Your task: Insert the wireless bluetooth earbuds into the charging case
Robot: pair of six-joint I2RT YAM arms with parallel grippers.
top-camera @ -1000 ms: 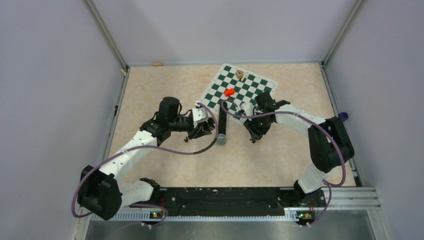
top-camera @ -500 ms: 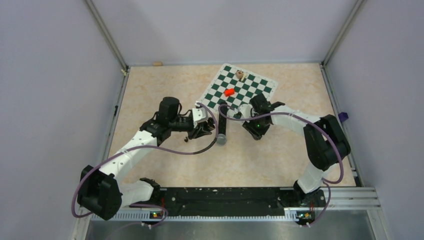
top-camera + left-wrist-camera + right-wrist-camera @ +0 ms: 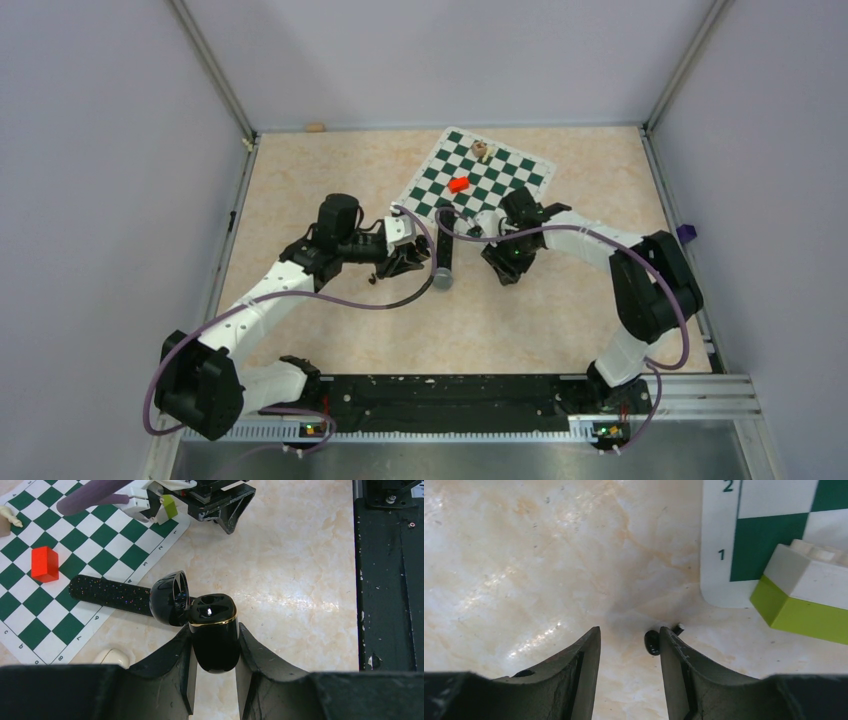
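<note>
L gripper is clenched on black charging case, lid flipped open; glitter mic seen lying just behind. R gripper released, nothing gripped; black earbud seen on tabletop betw. its fingers, just beside one. Lime/white brick seen beyond, at chess mat corner.

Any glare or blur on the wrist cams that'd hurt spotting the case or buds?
Left wrist: small specular hotspot on the glossy black charging case, otherwise sharp. Right wrist: sheen on the beige marble tabletop, tiny black earbud dark but distinct. Top external: even light, no glare.
</note>
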